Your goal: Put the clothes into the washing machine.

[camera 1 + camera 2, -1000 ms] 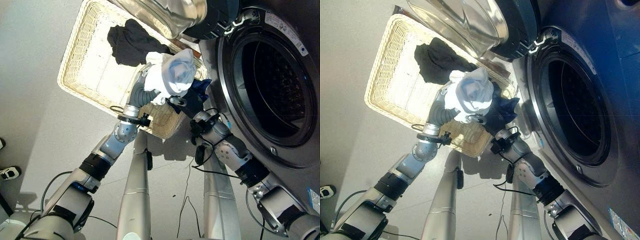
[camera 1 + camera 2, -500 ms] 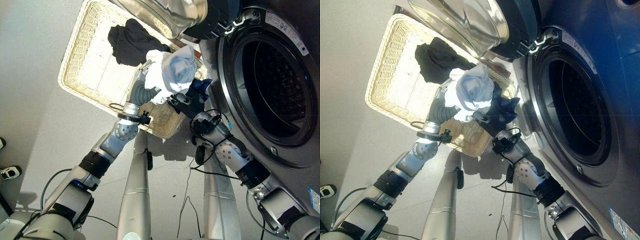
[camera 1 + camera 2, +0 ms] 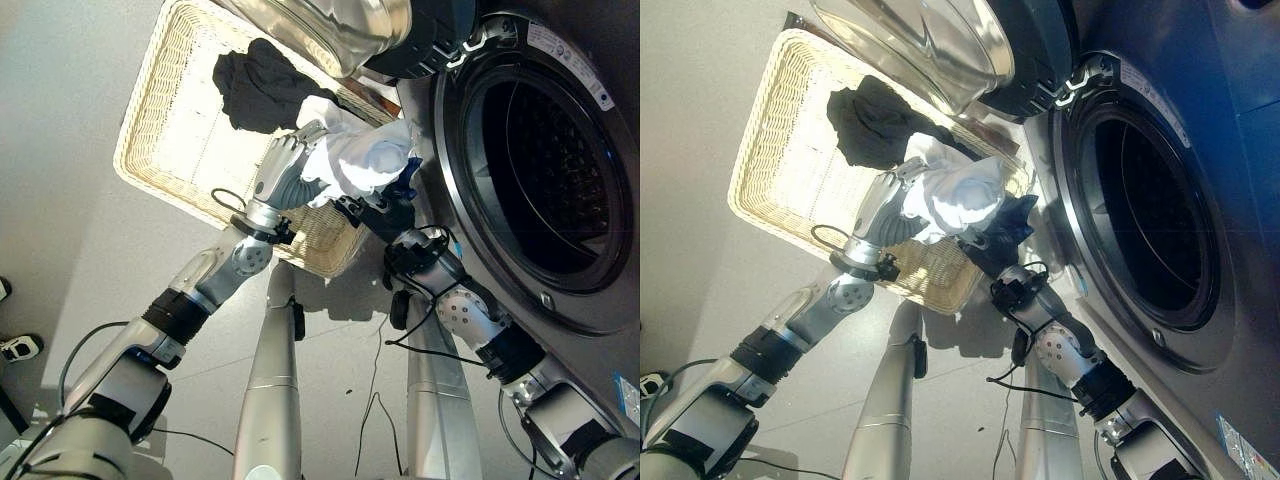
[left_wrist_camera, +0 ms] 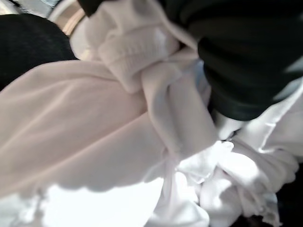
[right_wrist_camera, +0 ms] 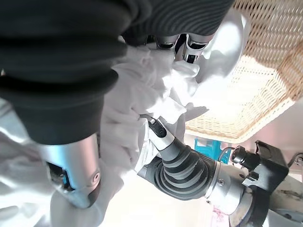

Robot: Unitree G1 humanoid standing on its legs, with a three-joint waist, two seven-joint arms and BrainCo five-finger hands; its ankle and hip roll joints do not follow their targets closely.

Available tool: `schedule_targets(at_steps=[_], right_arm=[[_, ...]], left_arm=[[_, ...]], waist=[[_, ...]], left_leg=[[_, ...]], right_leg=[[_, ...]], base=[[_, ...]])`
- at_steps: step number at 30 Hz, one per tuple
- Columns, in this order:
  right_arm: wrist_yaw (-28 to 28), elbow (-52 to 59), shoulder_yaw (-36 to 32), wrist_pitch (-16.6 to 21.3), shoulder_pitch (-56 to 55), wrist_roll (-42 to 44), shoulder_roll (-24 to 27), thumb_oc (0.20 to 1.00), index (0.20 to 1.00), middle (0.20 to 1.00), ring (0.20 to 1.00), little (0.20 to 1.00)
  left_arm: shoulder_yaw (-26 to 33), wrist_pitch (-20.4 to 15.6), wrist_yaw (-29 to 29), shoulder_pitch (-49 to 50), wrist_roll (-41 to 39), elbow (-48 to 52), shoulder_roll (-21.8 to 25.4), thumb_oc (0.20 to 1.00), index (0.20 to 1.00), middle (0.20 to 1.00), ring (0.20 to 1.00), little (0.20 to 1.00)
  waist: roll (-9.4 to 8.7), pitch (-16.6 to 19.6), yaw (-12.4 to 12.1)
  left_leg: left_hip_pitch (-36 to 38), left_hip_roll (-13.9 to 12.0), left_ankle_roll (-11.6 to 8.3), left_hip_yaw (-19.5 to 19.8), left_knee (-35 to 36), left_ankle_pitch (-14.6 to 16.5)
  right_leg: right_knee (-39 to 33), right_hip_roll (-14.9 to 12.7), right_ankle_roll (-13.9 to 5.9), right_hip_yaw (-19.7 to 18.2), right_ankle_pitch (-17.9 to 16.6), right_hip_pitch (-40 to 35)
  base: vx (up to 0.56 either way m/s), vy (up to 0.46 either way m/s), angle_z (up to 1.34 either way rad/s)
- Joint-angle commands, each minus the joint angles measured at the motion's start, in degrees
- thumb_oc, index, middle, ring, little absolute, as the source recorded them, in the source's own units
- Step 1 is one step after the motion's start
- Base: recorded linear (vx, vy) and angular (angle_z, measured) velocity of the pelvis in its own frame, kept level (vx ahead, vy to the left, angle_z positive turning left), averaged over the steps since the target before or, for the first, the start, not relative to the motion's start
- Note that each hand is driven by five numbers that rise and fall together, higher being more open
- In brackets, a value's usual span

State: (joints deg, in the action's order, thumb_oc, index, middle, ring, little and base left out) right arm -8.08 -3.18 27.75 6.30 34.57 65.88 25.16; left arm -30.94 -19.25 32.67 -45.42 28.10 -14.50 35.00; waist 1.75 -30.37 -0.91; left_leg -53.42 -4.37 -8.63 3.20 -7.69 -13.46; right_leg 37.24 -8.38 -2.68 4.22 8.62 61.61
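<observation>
I carried the bundle closer to the washer door.

Since a second earlier, the crumpled white cloth bundle (image 3: 360, 160) had shifted from above the pale woven wicker basket (image 3: 160, 130) toward the dark round drum opening (image 3: 545, 160), not yet inside. My left hand (image 3: 283, 170) curled around it; my right hand (image 3: 385, 212) pressed beneath, its fingers buried in cloth, so I could not tell their state. A black garment (image 3: 262, 85) lay in the basket.

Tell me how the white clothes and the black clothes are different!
The white clothes are bunched up and lifted between the left hand and right hand, above the basket's edge. The black clothes lie loose in the wicker basket, with no hand on them. Both are crumpled, and neither is inside the washing machine yet.
</observation>
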Motion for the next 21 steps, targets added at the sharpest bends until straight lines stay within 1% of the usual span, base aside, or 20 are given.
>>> schedule_targets(at_steps=[1,9,15,21], right_arm=[[0.85,10.52,0.43,4.47,1.17,-1.21,-1.12,0.2,0.2,0.2,0.2,0.2],[3.68,10.72,0.57,6.44,0.87,-1.59,-1.71,0.2,0.2,0.2,0.2,0.2],[4.4,11.27,0.49,7.78,0.78,-1.91,-1.95,0.2,0.2,0.2,0.2,0.2],[5.34,11.27,0.22,8.71,0.96,-2.94,-2.27,0.2,0.2,0.2,0.2,0.2]], left_arm=[[-1.35,0.25,-0.41,-1.66,2.49,4.59,1.47,0.2,0.2,0.2,0.2,0.2],[-2.99,0.93,-2.09,-2.02,2.89,4.97,1.2,0.2,0.2,0.2,0.2,0.2],[-3.14,0.9,-3.13,-1.71,1.6,5.53,0.62,0.2,0.2,0.2,0.2,0.2],[-2.83,1.19,-2.46,-1.42,0.74,5.56,0.36,0.2,0.2,0.2,0.2,0.2]], waist=[[-0.9,0.58,1.09],[-0.9,0.58,1.32],[-0.93,0.58,1.38],[-1.01,0.58,1.32]], left_leg=[[0.39,5.66,3.71,-3.89,-6.1,6.2],[0.18,5.53,3.59,-4.02,-5.8,6.09],[0.14,5.55,3.58,-4.02,-5.65,6.07],[0.16,5.51,3.54,-3.96,-5.49,6.03]], right_leg=[[-20.57,3.17,-5.13,4.39,-16.4,-5.49],[-20.9,3.23,-5.35,4.1,-16.66,-5.25],[-21.03,3.32,-5.48,3.95,-16.79,-5.15],[-21.11,3.36,-5.53,3.94,-16.85,-5.18]], base=[[0.0,0.0,0.0],[0.0,0.0,0.0],[0.0,0.0,0.0],[0.0,0.0,0.0]])
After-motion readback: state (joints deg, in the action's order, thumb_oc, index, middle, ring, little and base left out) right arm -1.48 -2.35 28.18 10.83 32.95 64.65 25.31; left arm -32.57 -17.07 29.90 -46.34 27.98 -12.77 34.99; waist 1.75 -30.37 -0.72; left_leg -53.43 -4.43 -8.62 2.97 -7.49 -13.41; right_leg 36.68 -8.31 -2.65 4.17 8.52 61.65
